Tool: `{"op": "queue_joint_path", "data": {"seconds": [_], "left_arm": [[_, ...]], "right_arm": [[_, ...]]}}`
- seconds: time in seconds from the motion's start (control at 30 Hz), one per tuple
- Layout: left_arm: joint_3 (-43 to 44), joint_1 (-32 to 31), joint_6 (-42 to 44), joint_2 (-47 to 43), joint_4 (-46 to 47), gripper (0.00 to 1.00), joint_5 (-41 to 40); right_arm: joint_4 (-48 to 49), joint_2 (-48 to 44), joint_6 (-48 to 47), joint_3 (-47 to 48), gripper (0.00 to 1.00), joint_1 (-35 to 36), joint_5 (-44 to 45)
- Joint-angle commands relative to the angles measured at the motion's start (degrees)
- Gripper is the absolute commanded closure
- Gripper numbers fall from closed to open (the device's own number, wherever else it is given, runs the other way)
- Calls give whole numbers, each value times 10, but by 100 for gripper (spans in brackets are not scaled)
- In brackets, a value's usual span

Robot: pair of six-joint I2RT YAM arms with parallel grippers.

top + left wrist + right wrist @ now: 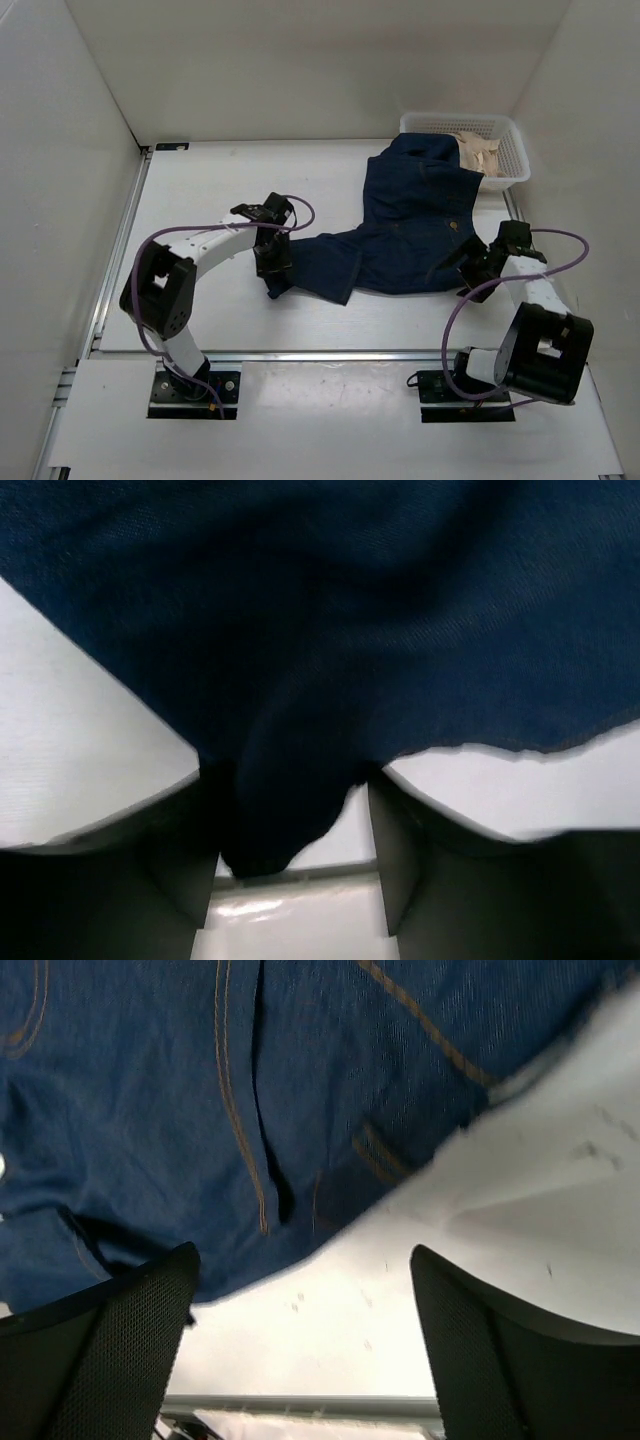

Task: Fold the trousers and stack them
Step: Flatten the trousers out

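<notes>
The trousers (410, 220) are dark navy jeans lying crumpled on the white table, their top end resting against the basket and one leg reaching left. My left gripper (277, 275) is at that leg's end. In the left wrist view (290, 780) its jaws stand apart with a fold of denim (350, 630) hanging between them; the fold touches the left finger and shows a gap to the right finger. My right gripper (468, 268) is at the jeans' right edge. In the right wrist view (302, 1260) it is wide open over bare table, with stitched denim (200, 1110) just ahead.
A white basket (440, 120) holding beige cloth (480, 150) stands at the back right, touching the jeans. White walls enclose the table on three sides. A metal rail (300, 352) runs along the near edge in front of the arm bases.
</notes>
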Motion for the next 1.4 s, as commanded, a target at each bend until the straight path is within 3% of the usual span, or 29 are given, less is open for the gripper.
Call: {"op": "queue_joint_path", "data": {"seconds": [0.0, 0.07, 0.17, 0.2, 0.3, 0.33, 0.53, 0.57, 0.6, 0.67, 0.77, 0.83, 0.93, 1.03, 1.13, 1.23, 1.27, 1.3, 1.37], "left_arm": [[39, 4, 3, 24, 25, 50, -27], [55, 10, 11, 36, 25, 89, -22], [84, 16, 17, 36, 13, 90, -14], [93, 21, 22, 28, 7, 90, -14], [149, 28, 38, 5, -33, 90, -14], [170, 40, 44, -2, -48, 90, -14], [500, 123, 83, -14, -174, 90, -45], [577, 157, 83, -14, -189, 90, -26], [601, 176, 78, -27, -189, 90, -10], [612, 238, 55, -53, -172, 90, 28], [500, 300, 27, -145, -108, 88, 86], [361, 349, -3, -222, -64, 83, 91], [152, 396, -18, -303, -33, 0, 102], [25, 436, -4, -311, -26, 0, 123], [13, 441, 14, -304, -26, 2, 98], [35, 441, 28, -299, -26, 22, 79], [49, 441, 28, -299, -26, 40, 62], [54, 441, 34, -293, -26, 49, 54], [54, 441, 40, -287, -31, 59, 43]], "right_arm": [[83, 45, 13, 17, 11, -2, -6], [116, 90, 27, 22, 17, -2, 0], [151, 149, 40, 41, 42, -2, 12], [161, 160, 46, 41, 61, -2, 12], [161, 200, 46, 96, 97, 3, -34], [153, 200, 52, 117, 100, 10, -44], [20, 152, 58, 394, 100, 74, 26], [8, 144, 58, 457, 100, 80, 46], [0, 125, 58, 478, 100, 80, 46], [-10, 99, 71, 501, 100, 80, 54], [-21, 36, 71, 472, 100, 80, 86], [-27, -20, 71, 392, 100, 80, 100], [-27, -107, 83, 223, 100, 80, 115], [-27, -173, 83, 67, 100, 85, 148], [-27, -188, 83, 0, 100, 85, 153], [-33, -183, 68, -6, 100, 85, 166], [-33, -178, 68, -1, 100, 85, 166], [-33, -178, 60, -1, 100, 85, 173], [-33, -173, 55, 17, 100, 85, 188]]}}
